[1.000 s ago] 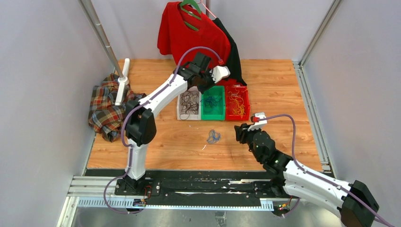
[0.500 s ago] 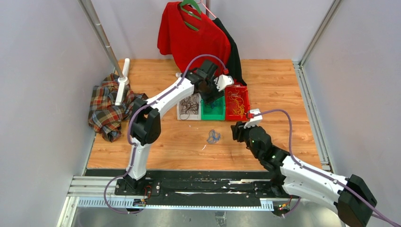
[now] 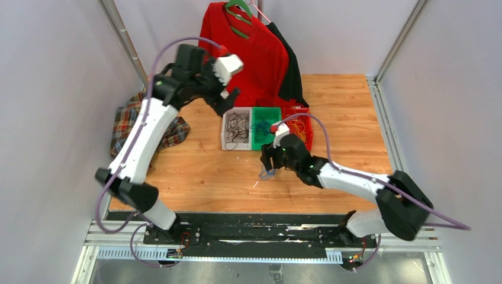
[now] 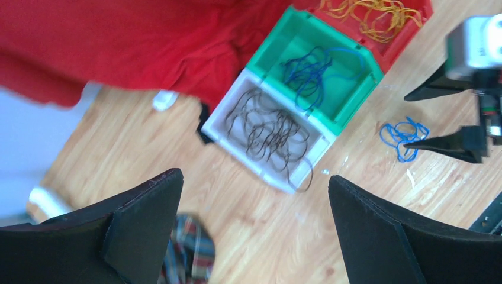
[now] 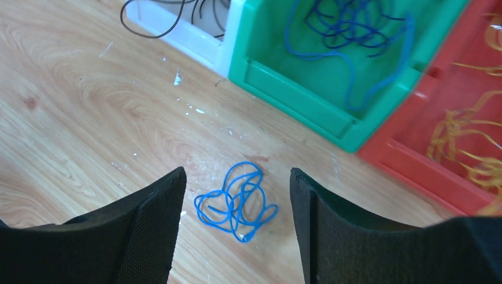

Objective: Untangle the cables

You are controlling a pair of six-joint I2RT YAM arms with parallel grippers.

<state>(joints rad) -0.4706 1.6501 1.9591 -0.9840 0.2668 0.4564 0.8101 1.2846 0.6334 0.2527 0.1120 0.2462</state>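
Approach: right gripper (image 5: 235, 174), jaws apart, hangs over the blue cable tangle (image 5: 237, 204) at 6 o'clock from the green bin (image 5: 296, 97); descend centred; pinch one outer loop; left gripper (image 4: 254, 180) spread, empty.

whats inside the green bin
A loose tangle of blue cables lies on the floor of the green bin, and nothing else shows in it. The patch of floor right beneath the tangle is covered.
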